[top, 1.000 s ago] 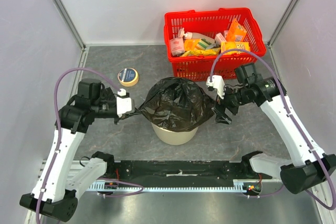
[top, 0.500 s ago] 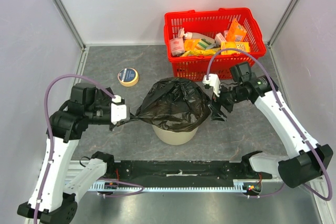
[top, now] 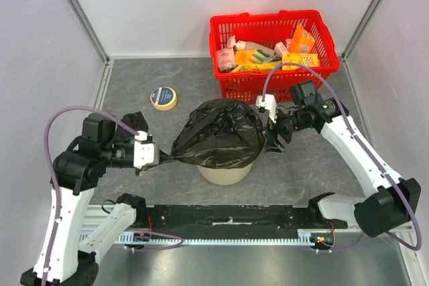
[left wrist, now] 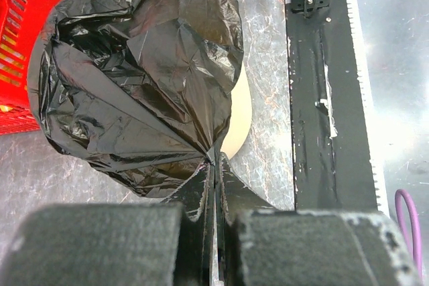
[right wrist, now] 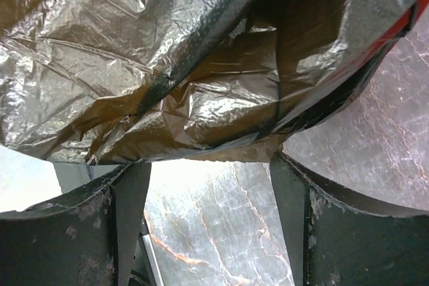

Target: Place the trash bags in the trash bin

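Note:
A crumpled black trash bag [top: 218, 132] lies draped over the mouth of the round beige trash bin [top: 224, 172]. My left gripper [top: 161, 159] is shut on the bag's left corner, which is pulled out taut to the left. In the left wrist view the pinched plastic runs from the closed fingertips [left wrist: 216, 165] up to the bag [left wrist: 141, 78], with a sliver of the bin [left wrist: 238, 118] behind it. My right gripper [top: 271, 135] is at the bag's right edge. It stands open [right wrist: 208, 172], the bag [right wrist: 201, 65] hanging just beyond its fingertips and only floor between them.
A red wire shopping basket [top: 271, 82] with groceries stands behind the bin at the back right. A roll of tape [top: 163, 98] lies at the back left. The black mounting rail [top: 228, 216] runs along the near edge, and grey walls close in both sides.
The left gripper has drawn the bag's corner further left and nearer, stretching the bag. The right gripper has moved left up to the bag's right edge, its jaws narrowing a little.

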Motion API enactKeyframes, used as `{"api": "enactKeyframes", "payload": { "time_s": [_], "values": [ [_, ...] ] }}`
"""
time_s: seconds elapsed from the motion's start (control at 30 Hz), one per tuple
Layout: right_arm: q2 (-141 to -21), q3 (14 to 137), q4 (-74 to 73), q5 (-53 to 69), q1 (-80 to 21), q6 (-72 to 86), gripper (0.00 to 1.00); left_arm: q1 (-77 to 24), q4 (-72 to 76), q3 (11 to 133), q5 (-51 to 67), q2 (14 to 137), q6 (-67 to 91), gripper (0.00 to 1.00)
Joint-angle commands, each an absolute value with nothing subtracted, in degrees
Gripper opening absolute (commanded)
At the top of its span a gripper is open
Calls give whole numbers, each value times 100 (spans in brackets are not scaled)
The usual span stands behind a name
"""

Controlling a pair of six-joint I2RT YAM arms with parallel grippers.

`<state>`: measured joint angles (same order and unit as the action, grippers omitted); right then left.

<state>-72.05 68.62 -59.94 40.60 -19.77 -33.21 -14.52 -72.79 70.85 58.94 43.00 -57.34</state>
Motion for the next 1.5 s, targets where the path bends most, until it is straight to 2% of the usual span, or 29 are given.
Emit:
{"api": "enactKeyframes", "payload": {
  "time_s": [0.0, 0.27, 0.43, 0.5, 0.53, 0.9, 1.2, 1.4, 1.47],
  "values": [
    [-7032, 6566, -5380, 4543, -1986, -3209, 77, -1476, -7383, 6953, 6144, 4236, -5906, 2],
    [-6698, 6214, -5054, 4939, -2004, -3015, 52, -1459, -7383, 6364, 5775, 4123, -6047, 2],
    [-6618, 6161, -4939, 5010, -1995, -2988, 22, -1468, -7339, 6012, 5608, 3929, -6108, 2],
    [-6601, 6170, -4939, 5001, -2004, -2980, 3, -1476, -7339, 5854, 5572, 3841, -6135, 2],
    [-6583, 6179, -4939, 4975, -2004, -2979, 0, -1468, -7321, 5793, 5555, 3789, -6152, 2],
    [-6232, 5942, -4992, 4412, -1995, -3032, 0, -1468, -7076, 4958, 5397, 3665, -6337, 2],
    [-6328, 5722, -5036, 4166, -1995, -3155, 0, -1476, -6171, 4210, 5159, 3568, -6249, 2],
    [-6451, 6107, -5632, 3912, -2004, -3304, 0, -1512, -5915, 3999, 5379, 3683, -6240, 2],
    [-6469, 6301, -5879, 3754, -1995, -3305, 14, -1547, -5828, 3938, 5405, 3726, -6231, 2]
  ]
}}
